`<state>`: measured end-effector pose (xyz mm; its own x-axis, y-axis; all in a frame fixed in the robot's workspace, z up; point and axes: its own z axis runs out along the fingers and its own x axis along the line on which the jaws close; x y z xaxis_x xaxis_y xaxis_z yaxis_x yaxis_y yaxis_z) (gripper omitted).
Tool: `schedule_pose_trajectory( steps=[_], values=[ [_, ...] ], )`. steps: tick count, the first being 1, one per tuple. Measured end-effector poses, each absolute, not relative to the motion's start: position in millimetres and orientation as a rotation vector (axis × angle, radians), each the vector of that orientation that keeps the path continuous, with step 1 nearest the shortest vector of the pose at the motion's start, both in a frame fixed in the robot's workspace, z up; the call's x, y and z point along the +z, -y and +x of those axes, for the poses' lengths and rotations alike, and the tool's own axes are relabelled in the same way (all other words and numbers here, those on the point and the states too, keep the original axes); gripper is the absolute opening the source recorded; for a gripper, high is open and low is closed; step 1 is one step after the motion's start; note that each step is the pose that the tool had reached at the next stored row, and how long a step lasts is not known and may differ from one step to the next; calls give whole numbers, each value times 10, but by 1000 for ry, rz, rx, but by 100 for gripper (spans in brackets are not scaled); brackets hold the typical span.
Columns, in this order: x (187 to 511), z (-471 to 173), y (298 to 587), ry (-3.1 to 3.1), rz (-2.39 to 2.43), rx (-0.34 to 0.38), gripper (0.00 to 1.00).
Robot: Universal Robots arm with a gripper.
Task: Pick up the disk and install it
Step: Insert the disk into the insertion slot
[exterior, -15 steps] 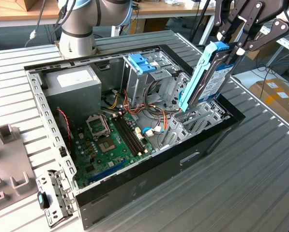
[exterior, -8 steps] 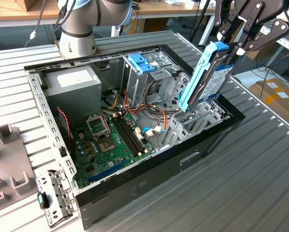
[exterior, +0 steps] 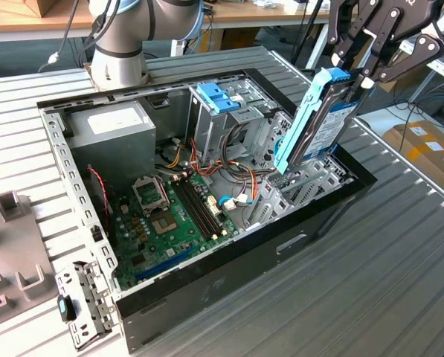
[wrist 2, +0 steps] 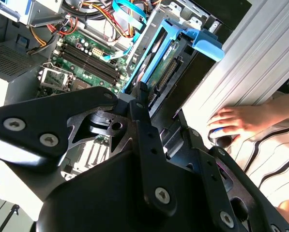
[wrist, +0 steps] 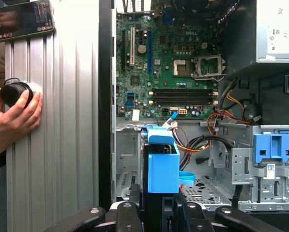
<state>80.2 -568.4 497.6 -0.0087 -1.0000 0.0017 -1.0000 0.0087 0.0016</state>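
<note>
In the exterior view my fingers (exterior: pixel 407 59) clamp the disk (exterior: pixel 335 123) tilted above the drive cage (exterior: pixel 303 186), so it may jam on the rim; the second wrist view shows cables (wrist 2: pixel 127 17) nearby to snag; the first wrist view, a hand (wrist: pixel 11 118) on the counter (wrist: pixel 62 121).

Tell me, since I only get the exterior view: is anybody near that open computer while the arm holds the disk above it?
Observer: Yes. In the first wrist view a person's hand rests on the table just outside the computer case, cupped around a black knob.
Visitor: And what does the far side of the disk look like?
Observer: In the second wrist view the disk, framed by its blue bracket, shows a dark face with a row of connector pins.
</note>
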Motion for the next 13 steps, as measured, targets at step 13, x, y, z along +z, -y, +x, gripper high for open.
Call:
schedule_pose_trajectory(
  steps=[13],
  values=[
    [4944, 840, 5671, 2229, 2210, 0, 35]
  ],
)
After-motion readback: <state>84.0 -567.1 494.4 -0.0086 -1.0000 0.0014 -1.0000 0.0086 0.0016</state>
